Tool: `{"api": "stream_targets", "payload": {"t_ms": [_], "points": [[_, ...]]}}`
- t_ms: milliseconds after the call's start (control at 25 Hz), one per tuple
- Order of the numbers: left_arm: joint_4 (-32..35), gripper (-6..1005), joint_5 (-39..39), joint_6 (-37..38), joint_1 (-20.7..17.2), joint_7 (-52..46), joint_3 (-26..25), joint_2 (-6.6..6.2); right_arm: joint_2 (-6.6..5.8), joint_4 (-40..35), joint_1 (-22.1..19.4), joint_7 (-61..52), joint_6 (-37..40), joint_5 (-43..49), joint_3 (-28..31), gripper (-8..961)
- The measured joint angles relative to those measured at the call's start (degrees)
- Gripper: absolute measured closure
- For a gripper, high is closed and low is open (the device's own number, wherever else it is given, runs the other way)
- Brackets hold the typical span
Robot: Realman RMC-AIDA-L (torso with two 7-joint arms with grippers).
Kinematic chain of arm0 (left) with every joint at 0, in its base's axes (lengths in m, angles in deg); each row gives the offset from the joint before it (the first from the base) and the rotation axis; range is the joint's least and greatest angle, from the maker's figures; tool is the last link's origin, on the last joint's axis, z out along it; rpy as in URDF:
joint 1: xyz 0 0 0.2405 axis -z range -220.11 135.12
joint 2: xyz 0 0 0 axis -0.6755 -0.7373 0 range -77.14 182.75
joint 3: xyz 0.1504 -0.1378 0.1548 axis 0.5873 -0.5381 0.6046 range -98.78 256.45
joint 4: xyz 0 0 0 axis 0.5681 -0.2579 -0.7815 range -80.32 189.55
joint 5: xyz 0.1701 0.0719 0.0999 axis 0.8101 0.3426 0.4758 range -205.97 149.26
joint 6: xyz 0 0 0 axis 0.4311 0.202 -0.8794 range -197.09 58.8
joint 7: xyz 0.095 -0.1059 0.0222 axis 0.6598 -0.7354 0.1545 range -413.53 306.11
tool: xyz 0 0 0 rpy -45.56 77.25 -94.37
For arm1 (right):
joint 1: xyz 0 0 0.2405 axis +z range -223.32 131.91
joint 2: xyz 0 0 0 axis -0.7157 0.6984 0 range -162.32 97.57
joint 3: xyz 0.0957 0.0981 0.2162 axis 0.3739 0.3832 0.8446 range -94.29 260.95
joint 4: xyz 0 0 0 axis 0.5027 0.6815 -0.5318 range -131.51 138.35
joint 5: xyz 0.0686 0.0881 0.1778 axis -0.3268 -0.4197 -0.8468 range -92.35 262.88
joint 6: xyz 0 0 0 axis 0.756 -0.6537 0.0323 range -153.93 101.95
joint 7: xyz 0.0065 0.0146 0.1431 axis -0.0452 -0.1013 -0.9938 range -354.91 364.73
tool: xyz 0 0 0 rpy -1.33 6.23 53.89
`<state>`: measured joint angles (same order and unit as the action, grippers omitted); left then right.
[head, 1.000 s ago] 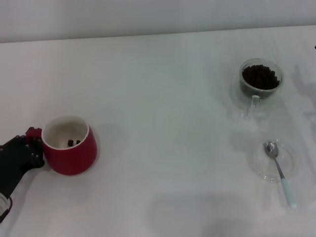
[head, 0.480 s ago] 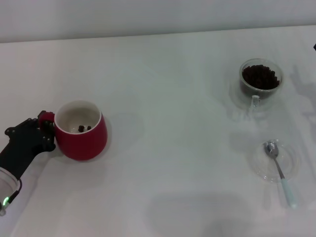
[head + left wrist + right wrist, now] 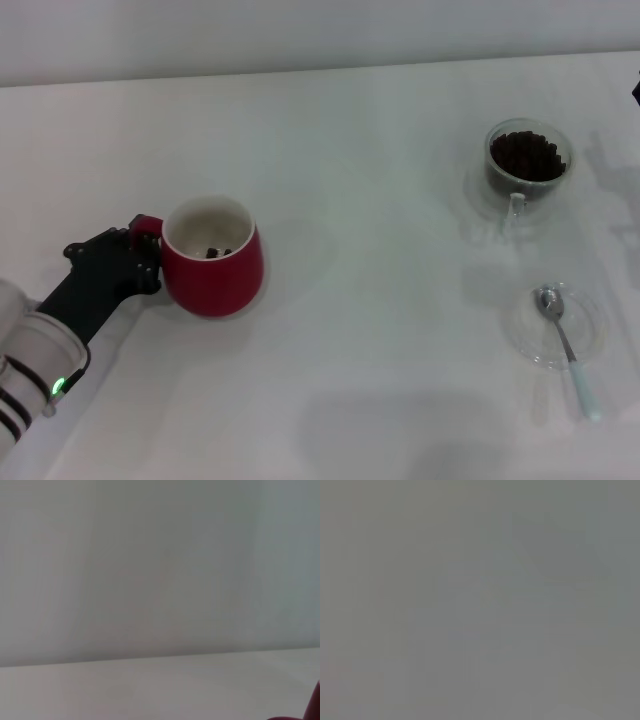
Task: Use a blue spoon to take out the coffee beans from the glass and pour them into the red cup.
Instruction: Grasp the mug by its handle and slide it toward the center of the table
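The red cup (image 3: 212,258) is gripped by its handle in the left tool (image 3: 143,262), near left; the blue spoon (image 3: 567,350) lies unheld, near right; the right tool is out of view.

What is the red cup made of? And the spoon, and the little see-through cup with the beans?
The red cup looks like glazed ceramic: glossy red outside, white inside. The blue spoon seems to have a shiny metal bowl and a pale blue handle, perhaps plastic. The glass looks like clear glass; the coffee beans show through.

A plain white desk (image 3: 350,180) is seen, bounded at the far edge by a pale wall (image 3: 300,35). A flat clear glass saucer (image 3: 590,335) is set near its right edge.
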<state>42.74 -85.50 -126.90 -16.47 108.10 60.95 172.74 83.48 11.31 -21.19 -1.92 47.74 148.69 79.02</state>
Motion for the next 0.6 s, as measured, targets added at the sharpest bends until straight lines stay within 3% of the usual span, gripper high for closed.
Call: {"api": "stream_targets", "payload": {"t_ms": [600], "points": [[-3.9, 843, 5.3, 5.9, 4.9, 0.0, -0.2, 0.45, 0.05, 0.0, 0.1, 0.2, 0.0, 0.1, -0.1, 82]]}}
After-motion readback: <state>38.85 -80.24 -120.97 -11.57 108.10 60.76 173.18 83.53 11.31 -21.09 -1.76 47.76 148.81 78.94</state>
